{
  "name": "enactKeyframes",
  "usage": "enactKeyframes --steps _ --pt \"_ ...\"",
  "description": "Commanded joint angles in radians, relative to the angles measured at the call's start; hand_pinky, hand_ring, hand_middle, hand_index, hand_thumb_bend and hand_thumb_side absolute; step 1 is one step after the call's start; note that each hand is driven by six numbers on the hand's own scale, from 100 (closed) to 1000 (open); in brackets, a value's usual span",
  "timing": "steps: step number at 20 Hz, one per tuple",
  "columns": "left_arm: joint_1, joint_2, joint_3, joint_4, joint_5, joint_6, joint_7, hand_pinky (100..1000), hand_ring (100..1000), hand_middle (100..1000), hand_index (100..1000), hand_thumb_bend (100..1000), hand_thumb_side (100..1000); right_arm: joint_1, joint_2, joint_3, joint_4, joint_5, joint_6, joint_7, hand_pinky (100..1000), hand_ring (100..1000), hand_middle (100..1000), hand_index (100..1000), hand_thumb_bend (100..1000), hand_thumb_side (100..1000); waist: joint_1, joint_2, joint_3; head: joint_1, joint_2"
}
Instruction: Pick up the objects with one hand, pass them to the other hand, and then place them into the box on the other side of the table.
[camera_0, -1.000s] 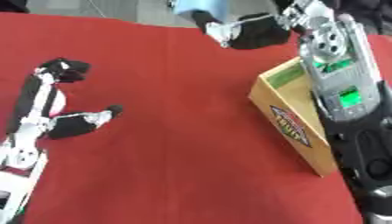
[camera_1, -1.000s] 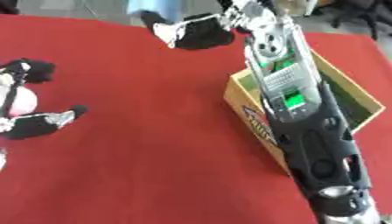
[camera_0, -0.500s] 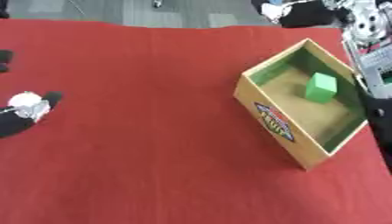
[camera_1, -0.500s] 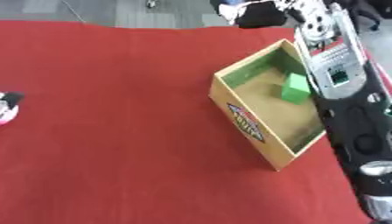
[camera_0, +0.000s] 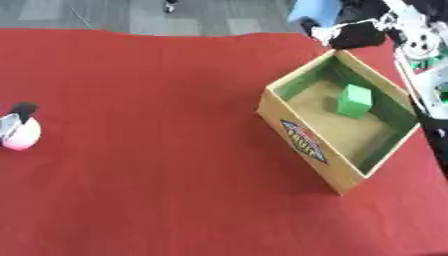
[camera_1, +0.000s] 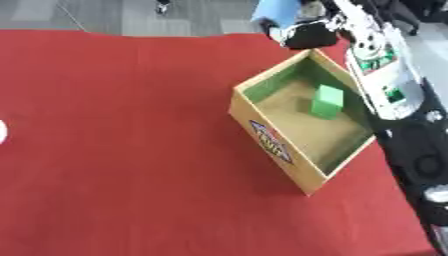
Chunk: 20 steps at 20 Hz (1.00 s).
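Left eye view filled mostly by a red tablecloth (camera_0: 157, 150), running from the near edge to a grey floor (camera_0: 105, 15) at the far side. On the cloth's right half, an open tan wooden box (camera_0: 306, 142), turned cornerwise, green on its inner walls, with a printed label on the near outer wall. Over the box's right side, reaching in from the right edge, the right arm (camera_1: 385, 85), white and black with green marks. At the arm's far end, just beyond the box's far corner, the right hand (camera_1: 308, 34), dark and blurred; cannot tell whether fingers are spread or curled, nor whether anything is held. Beside it, something pale blue (camera_1: 276, 12). At the far left edge, a black-and-white tip of the left hand (camera_0: 19, 131) and a pale pink ball; finger state cannot be told. Inside the box, resting on its floor toward the far right wall, a small green block (camera_0: 354, 100).
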Motion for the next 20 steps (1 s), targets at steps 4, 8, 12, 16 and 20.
enactKeyframes --steps 4,8,12,16,20 --pt "-0.009 0.045 0.02 -0.027 0.004 0.008 0.016 735 654 644 734 689 247 0.034 -0.079 -0.005 0.032 0.06 -0.044 0.016 755 671 383 536 371 100 0.019 -0.002 0.003 -0.009 -0.02" --pt "-0.009 0.049 0.027 -0.03 0.005 0.01 0.025 736 654 644 734 690 248 0.063 -0.094 -0.007 0.053 0.087 -0.062 0.02 757 675 391 540 374 100 0.022 -0.003 0.004 -0.016 -0.021" --pt "-0.007 0.051 0.035 -0.031 0.005 0.013 0.034 738 655 645 735 693 250 0.082 -0.103 -0.005 0.069 0.108 -0.084 0.044 767 705 443 591 396 100 0.025 -0.003 0.004 -0.017 -0.023" --pt "-0.006 0.053 0.039 -0.032 0.004 0.017 0.041 748 655 645 736 695 255 0.091 -0.108 -0.006 0.078 0.137 -0.106 0.07 816 816 651 764 434 248 0.027 -0.003 0.004 -0.015 -0.02" --pt "-0.004 0.055 0.042 -0.032 0.004 0.02 0.044 754 655 646 737 696 262 0.097 -0.11 -0.012 0.087 0.201 -0.145 0.106 896 940 814 883 578 434 0.028 -0.002 0.003 -0.014 -0.017"
